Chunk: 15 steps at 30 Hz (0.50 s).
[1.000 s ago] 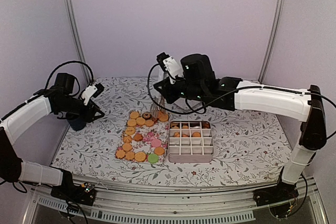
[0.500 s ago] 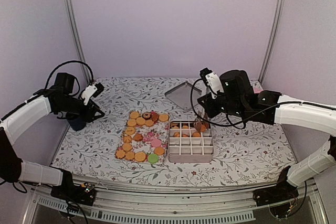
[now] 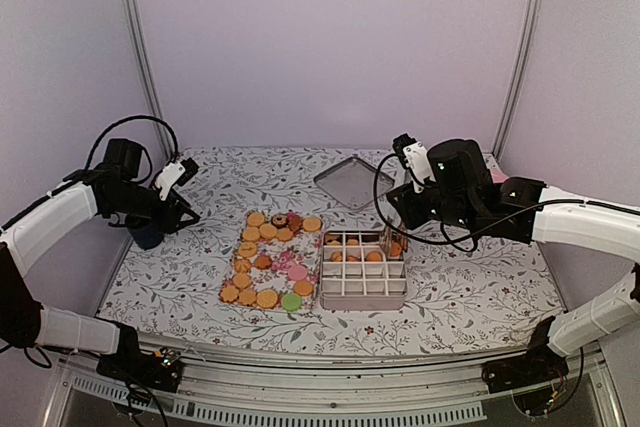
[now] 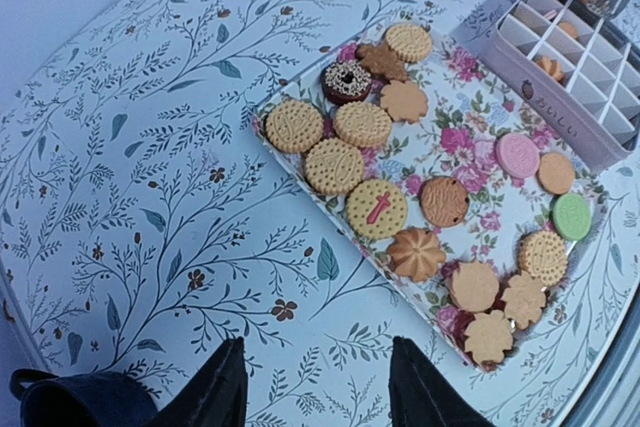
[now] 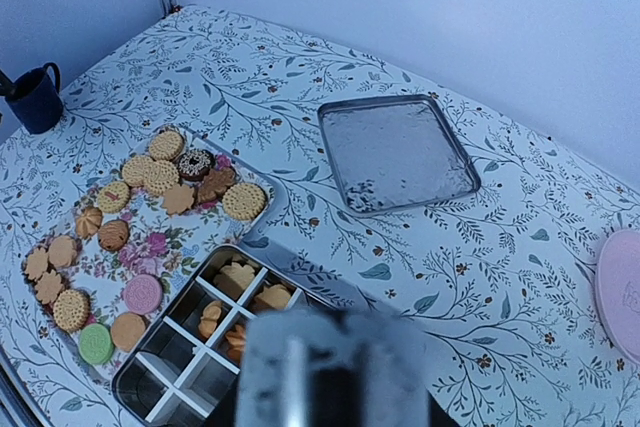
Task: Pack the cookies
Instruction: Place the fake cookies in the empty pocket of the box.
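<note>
Several cookies [image 3: 266, 232] [image 4: 375, 209] [image 5: 150, 175], mostly golden with a few pink, green and dark ones, lie on a floral tray [image 3: 283, 265]. More cookies [image 5: 235, 275] sit in the far cells of a white divided box [image 3: 363, 302] [image 4: 545, 112] to the tray's right. My right gripper [image 3: 397, 193] hangs over the box's far right corner. In its own wrist view it [image 5: 335, 347] is a blur, so the jaws cannot be read. My left gripper [image 4: 318, 397] hovers over bare cloth left of the tray, open and empty.
A square metal lid [image 3: 352, 182] [image 5: 397, 152] lies behind the box. A dark cup [image 3: 148, 235] [image 5: 35, 97] stands at the left under my left arm. A pink plate [image 5: 620, 287] sits at the far right. Walls close in the left, back and right sides.
My right arm swung from the far end of the tray rightward to the box's far right corner, carrying a brown cookie on the way. The left arm has not moved.
</note>
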### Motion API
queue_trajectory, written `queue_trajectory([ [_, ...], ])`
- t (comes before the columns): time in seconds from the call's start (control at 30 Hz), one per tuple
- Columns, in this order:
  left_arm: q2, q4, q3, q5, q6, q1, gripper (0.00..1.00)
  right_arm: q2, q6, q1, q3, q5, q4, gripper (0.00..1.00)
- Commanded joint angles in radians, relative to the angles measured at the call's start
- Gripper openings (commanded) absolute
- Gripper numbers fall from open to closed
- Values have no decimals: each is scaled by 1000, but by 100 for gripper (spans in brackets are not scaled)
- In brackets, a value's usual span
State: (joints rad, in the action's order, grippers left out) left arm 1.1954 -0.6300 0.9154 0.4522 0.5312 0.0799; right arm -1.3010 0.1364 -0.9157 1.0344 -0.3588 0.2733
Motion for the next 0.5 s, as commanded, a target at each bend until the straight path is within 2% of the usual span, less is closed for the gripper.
queue_trajectory([
  [0.0,-11,-16,19,11,12,-9,50,1,11,5,2,-12,-19,34],
  [0.47,-13,-16,12,6,16,-10,50,-6,8,8,22,8,-19,39],
])
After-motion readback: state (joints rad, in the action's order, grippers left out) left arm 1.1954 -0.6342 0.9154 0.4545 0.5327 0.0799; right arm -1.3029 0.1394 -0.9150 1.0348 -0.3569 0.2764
